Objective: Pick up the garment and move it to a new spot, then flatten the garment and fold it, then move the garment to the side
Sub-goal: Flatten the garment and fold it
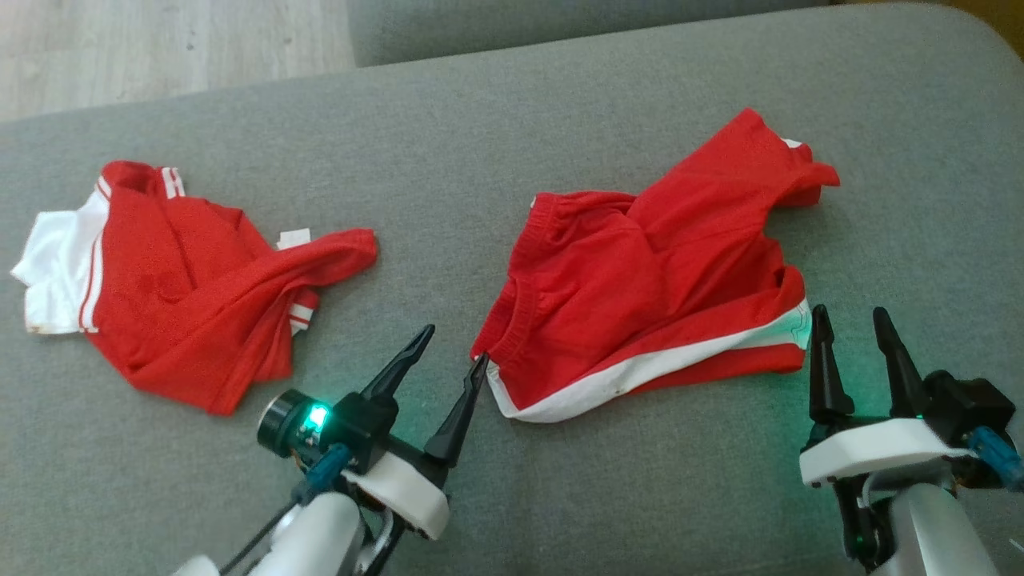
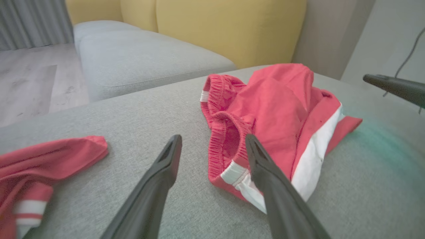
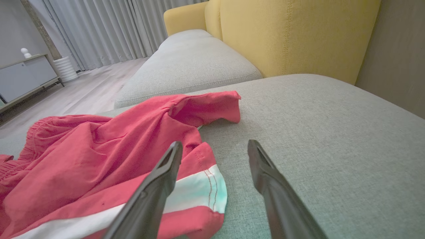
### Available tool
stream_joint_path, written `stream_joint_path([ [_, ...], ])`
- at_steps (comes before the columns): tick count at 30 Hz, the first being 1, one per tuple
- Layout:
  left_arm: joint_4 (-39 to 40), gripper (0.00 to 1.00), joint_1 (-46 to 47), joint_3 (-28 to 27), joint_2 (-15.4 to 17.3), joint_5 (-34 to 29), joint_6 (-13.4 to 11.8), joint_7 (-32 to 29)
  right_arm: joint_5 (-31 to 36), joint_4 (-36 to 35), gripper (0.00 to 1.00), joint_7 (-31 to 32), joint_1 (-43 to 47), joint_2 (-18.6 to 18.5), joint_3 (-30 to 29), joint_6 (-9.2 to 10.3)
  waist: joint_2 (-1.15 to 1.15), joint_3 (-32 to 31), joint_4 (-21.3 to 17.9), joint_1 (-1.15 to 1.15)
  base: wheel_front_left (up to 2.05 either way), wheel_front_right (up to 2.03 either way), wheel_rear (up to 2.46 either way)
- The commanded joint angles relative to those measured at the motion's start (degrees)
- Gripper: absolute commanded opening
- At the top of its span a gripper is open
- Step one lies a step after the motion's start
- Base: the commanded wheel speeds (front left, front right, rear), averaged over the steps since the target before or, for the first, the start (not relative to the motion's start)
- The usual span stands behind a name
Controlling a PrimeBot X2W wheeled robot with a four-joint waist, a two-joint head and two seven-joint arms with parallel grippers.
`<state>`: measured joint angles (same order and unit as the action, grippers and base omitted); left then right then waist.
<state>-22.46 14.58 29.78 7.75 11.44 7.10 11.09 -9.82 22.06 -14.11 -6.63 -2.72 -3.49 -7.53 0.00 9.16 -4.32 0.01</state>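
Observation:
The garment is a pair of red shorts with a white side stripe and an elastic waistband, lying crumpled on the grey sofa cushion. My left gripper stands open at the waistband corner, its fingers straddling that corner in the left wrist view, where the shorts lie just ahead of the gripper. Beside the striped leg hem my right gripper is open too. In the right wrist view the hem of the shorts lies under the left finger of that gripper. Neither holds anything.
A second red garment, a shirt with white collar and trim, lies crumpled on the cushion's left part, its sleeve near my left gripper. A yellow backrest rises behind. Another grey cushion and wooden floor lie beyond.

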Motion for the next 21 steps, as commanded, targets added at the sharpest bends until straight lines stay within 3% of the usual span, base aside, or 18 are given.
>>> stream_joint_path([
  [1,0.88,1.0,2.98,-0.71,1.39,-0.37,0.14,-0.36,-0.52,-1.48,1.0,-0.26,-2.52,-0.17,1.67,0.04,0.0,0.5,-0.33,-0.01,0.0,0.0,0.0],
  [13,-2.51,1.0,11.65,13.56,10.11,0.82,0.37,-5.26,-1.53,-0.53,1.0,-0.66,-4.33,-0.16,2.17,0.04,0.0,2.84,-1.76,-0.01,0.0,0.0,0.0],
  [21,-3.8,1.0,15.21,16.37,10.9,4.18,0.38,-4.69,-1.72,-0.04,1.0,-0.78,-4.91,-0.16,2.21,0.04,0.0,3.46,-2.43,-0.01,0.0,0.0,0.0],
])
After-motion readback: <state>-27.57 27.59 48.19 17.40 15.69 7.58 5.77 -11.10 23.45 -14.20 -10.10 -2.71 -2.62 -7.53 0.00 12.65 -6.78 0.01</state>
